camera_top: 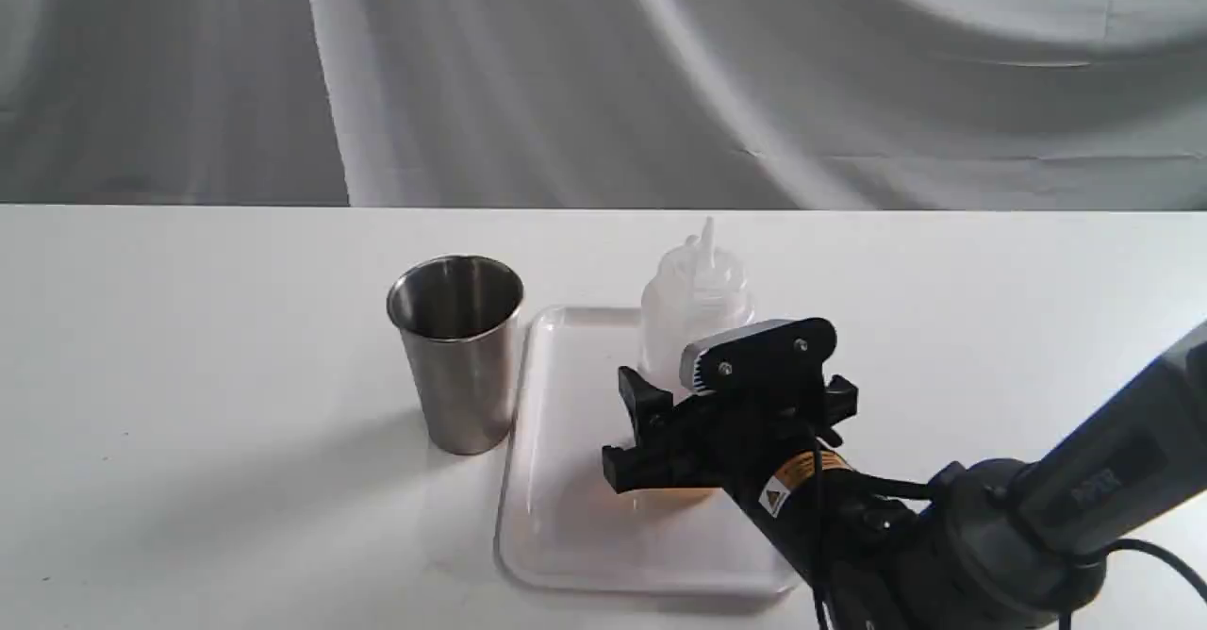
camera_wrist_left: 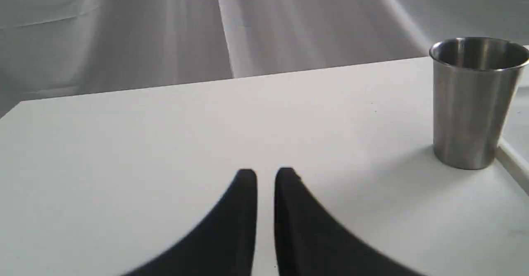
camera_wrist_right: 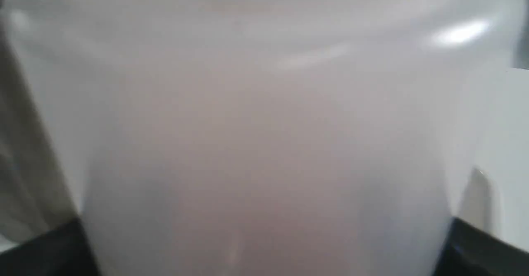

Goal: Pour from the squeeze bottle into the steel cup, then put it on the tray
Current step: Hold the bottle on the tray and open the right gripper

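The squeeze bottle [camera_top: 693, 300] stands upright on the white tray [camera_top: 566, 517], an amber tint showing at its base. My right gripper [camera_top: 735, 404] reaches in low from the right, and its black fingers [camera_wrist_right: 45, 251] press both sides of the bottle's body [camera_wrist_right: 264, 123], which fills the right wrist view. The steel cup [camera_top: 459, 356] stands upright on the table just left of the tray; its contents cannot be made out. My left gripper [camera_wrist_left: 266, 172] hangs over bare table with its fingers nearly together and nothing between them. The cup [camera_wrist_left: 473, 102] lies off to its side.
A white tabletop runs back to a grey draped cloth. The tray's rim [camera_wrist_left: 512, 156] passes close by the cup's base. The right arm's dark wrist and cable cross the near right corner of the exterior view.
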### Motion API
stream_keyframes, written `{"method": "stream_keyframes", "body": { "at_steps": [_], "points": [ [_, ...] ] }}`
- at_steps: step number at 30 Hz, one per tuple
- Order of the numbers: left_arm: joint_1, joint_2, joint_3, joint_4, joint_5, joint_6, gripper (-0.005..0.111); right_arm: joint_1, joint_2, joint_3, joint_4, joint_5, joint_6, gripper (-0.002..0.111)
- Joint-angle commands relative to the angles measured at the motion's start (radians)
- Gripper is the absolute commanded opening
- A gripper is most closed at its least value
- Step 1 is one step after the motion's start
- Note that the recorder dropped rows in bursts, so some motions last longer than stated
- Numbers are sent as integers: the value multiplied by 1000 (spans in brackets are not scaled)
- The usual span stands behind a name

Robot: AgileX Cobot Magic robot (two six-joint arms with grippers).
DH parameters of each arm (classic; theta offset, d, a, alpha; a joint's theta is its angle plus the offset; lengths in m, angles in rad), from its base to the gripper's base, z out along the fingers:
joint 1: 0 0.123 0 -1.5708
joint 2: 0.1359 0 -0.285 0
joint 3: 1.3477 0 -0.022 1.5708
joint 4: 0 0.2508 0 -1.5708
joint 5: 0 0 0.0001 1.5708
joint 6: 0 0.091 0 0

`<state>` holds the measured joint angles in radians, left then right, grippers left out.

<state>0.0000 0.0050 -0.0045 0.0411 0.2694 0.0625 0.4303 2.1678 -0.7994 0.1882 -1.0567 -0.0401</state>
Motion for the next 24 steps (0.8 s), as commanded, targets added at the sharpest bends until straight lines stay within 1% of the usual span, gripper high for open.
{"method": "stream_keyframes", "body": {
  "at_steps": [1, 24],
  "points": [
    [-4, -5, 4, 2, -7, -2, 8, -2, -9, -6, -8, -27, 13, 0],
    [-4, -5, 4, 2, -7, -2, 8, -2, 17, -6, -2, -22, 24, 0]
  ]
}}
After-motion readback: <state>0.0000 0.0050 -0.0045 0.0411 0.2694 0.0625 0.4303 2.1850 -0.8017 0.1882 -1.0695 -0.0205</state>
